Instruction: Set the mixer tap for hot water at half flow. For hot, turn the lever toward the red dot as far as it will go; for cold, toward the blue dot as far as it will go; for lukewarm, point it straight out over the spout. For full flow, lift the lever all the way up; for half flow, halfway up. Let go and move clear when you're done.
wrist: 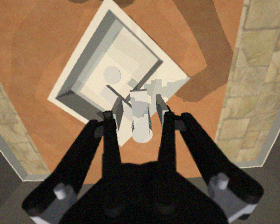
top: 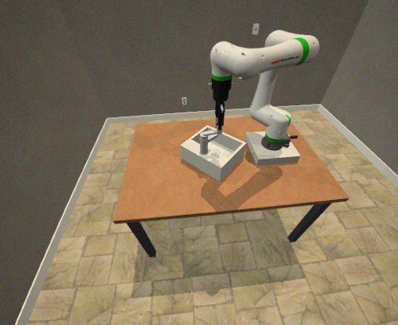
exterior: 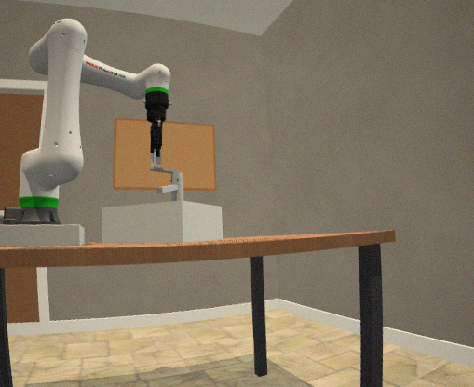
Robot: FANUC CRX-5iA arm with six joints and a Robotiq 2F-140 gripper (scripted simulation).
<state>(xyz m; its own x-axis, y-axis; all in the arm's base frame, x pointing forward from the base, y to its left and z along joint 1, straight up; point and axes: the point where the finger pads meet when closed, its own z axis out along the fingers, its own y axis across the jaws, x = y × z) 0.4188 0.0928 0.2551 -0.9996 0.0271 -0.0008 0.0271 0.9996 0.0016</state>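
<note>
The mixer tap (top: 203, 145) stands on the middle of one side of a white sink block's rim on the table. Its lever (top: 211, 133) lies about level, pointing toward my arm's base. In the exterior view the lever (exterior: 164, 170) sits above the spout (exterior: 165, 189), and a blue dot (exterior: 178, 177) shows on the tap body. My gripper (top: 219, 126) points straight down over the lever's free end. In the wrist view the fingers stand partly open on either side of the lever (wrist: 141, 120), with small gaps on both sides. The red dot is hidden.
The sink's basin (wrist: 116, 75) lies under and beyond the gripper. My arm's base (top: 273, 150) stands on a white plinth right beside the sink block. The table edge (top: 232, 208) is well in front.
</note>
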